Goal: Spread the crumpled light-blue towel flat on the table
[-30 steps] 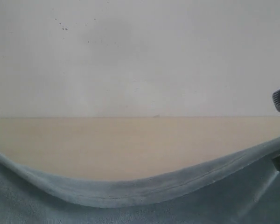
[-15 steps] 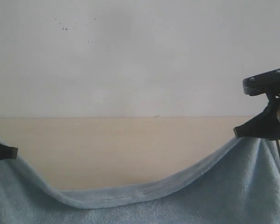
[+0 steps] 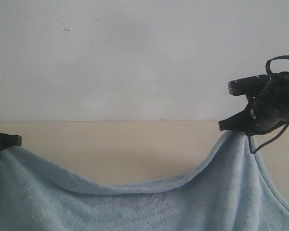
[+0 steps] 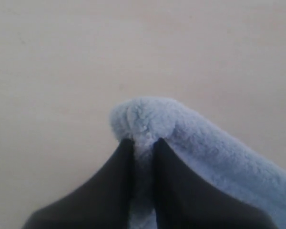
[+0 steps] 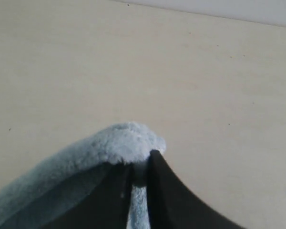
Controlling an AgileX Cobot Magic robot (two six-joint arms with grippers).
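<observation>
The white wall (image 3: 144, 57) fills the upper half of the exterior view, matt and plain apart from a few dark specks (image 3: 66, 29) high on the left. Below it lies the table (image 3: 125, 144), a smooth, pale beige wood-toned surface that meets the wall in a straight line.

The towel (image 3: 135, 207) spans the lower part of the view from edge to edge. It is pale blue-grey terry with a soft, fluffy pile. It is lifted at two points, and its upper edge sags between them in a deep curve in front of the table.

The right arm enters from the right. The black right gripper (image 3: 222, 127) lies roughly level and points toward the middle, with a thin dark cable (image 3: 267, 142) looping around it. Its jaws stand nearly together, pinching a rounded fold of towel edge; the pile bulges past the tips.

The left gripper (image 3: 17, 141) shows only as a black tip at the left edge, lower than the right one. The wrist view shows its two tapered black fingers (image 4: 109, 181) closed narrowly on a bunched towel corner, with cloth filling the gap.
</observation>
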